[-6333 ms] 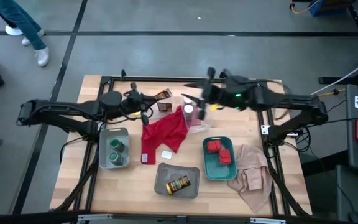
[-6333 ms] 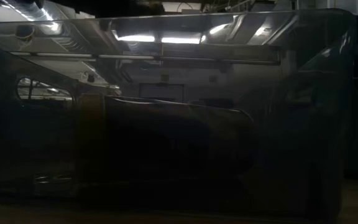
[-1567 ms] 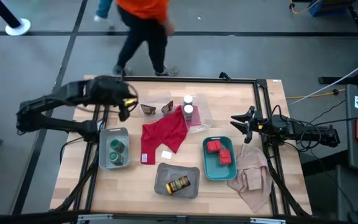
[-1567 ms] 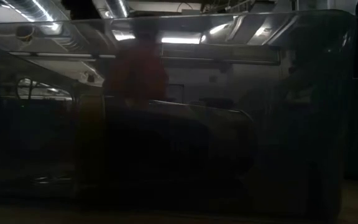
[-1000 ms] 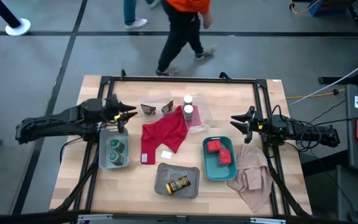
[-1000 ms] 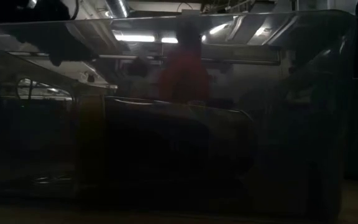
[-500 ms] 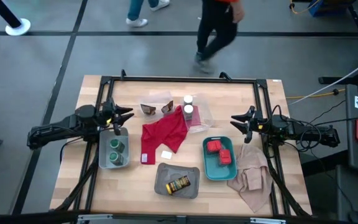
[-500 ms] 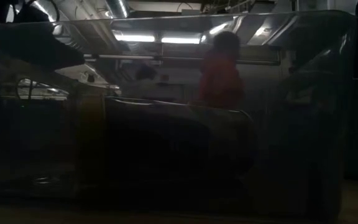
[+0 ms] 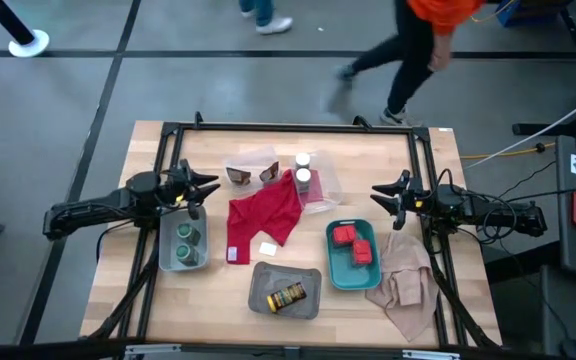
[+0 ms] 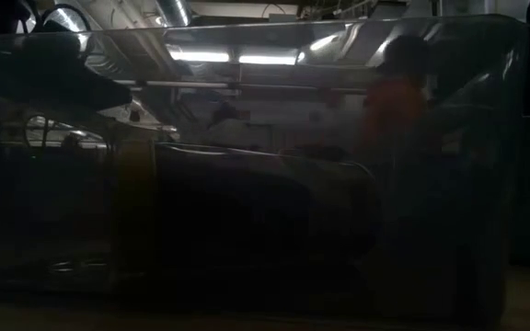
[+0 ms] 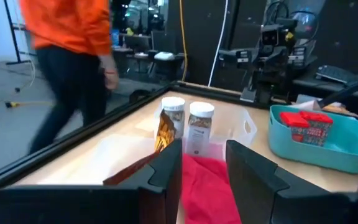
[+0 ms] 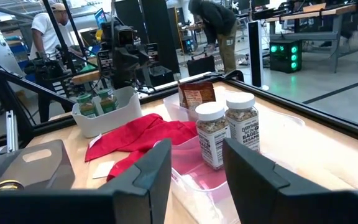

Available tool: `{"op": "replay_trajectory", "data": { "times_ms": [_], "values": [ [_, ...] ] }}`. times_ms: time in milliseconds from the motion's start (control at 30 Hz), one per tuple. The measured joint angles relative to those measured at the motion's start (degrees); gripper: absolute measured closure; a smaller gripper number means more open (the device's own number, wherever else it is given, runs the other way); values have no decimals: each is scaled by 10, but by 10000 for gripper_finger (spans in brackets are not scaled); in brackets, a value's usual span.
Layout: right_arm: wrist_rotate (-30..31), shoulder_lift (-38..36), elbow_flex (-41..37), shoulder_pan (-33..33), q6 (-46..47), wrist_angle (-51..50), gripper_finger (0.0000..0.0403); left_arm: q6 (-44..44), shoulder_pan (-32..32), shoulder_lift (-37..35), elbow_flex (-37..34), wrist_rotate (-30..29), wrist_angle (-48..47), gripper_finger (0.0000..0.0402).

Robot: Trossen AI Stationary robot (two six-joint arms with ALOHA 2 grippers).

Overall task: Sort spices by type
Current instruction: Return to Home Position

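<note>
Shows the left end effector [image 9: 206, 190] low at nine o'clock of the bench [image 9: 143, 300], fingers part open, gripping nothing, just beside the far edge of a grey tray [image 9: 165, 262]. Confirms the gap from the left wrist, with both dark fingers [image 11: 166, 171] apart and only red cloth [image 11: 207, 186] between them. Puts the right end effector [image 9: 380, 197] at three o'clock, likewise part open and empty, above the near corner of the beige cloth [image 9: 403, 285]; repeats the open gap in the right wrist view.

Places two green-lidded jars [image 9: 185, 240] in that grey tray at eight o'clock. Sets two red tins [image 9: 353, 243] in the teal tray [image 9: 336, 272] at four o'clock. Lays the yellow-labelled jar [image 9: 288, 296] on its side in a second grey tray [image 9: 260, 280] at six o'clock. Stands two white-capped bottles [image 9: 302, 170] upright in a clear tray [image 9: 328, 185] near twelve o'clock, with two brown packets [image 9: 248, 175] just beside them toward eleven. Catches a person [image 9: 423, 35] walking on the floor beyond the bench's far edge.
</note>
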Motion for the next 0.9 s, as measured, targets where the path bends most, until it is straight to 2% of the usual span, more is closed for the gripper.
{"op": "replay_trajectory", "data": {
  "times_ms": [333,633,700,900],
  "values": [
    [-2,0,0,0,1,0,260,5,-13,0,-8,10,19,292],
    [-49,0,0,0,1,-3,260,5,-39,0,-11,37,24,292],
    [-49,0,0,0,1,-3,260,7,-44,0,-25,41,57,292],
    [-49,0,0,0,1,-4,260,22,-48,7,-25,45,58,292]
  ]
}}
